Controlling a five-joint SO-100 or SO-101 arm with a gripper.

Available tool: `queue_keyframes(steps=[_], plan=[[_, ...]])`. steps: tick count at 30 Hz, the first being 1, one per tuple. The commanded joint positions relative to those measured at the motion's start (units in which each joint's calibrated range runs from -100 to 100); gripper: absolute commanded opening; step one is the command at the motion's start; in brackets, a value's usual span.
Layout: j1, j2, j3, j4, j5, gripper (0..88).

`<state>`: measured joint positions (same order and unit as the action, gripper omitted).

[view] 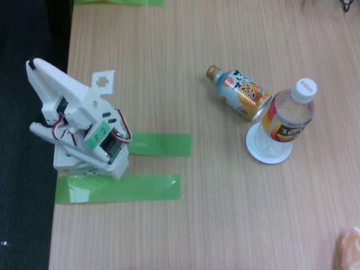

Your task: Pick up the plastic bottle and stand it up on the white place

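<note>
The plastic bottle (288, 119) has a white cap and a red-orange-yellow label. It stands upright on the white place (268, 152), a small round disc at the right of the wooden table, and leans slightly to the upper right in the fixed view. My gripper (34, 66) is folded back over the arm's base at the far left, well away from the bottle and holding nothing. From this angle its jaws merge into one white tapering shape, so their gap is not visible.
A gold-capped blue-and-orange bottle (238, 92) lies on its side just up-left of the standing bottle, nearly touching it. Two green tape strips (126, 187) mark the table by the arm's base (90, 163). The table's left edge borders a dark floor.
</note>
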<state>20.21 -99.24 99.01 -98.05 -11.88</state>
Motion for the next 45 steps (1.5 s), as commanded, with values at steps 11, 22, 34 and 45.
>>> queue_keyframes(steps=[11, 22, 34, 45], plan=[[-14.0, 0.1, 0.4, -1.4, 4.8, 3.0], [-14.4, 0.1, 0.4, -1.4, 9.6, 3.3], [-14.4, 0.3, 0.4, -1.4, 9.2, 3.2], [-14.1, 0.2, 0.4, -1.4, 9.2, 3.4]])
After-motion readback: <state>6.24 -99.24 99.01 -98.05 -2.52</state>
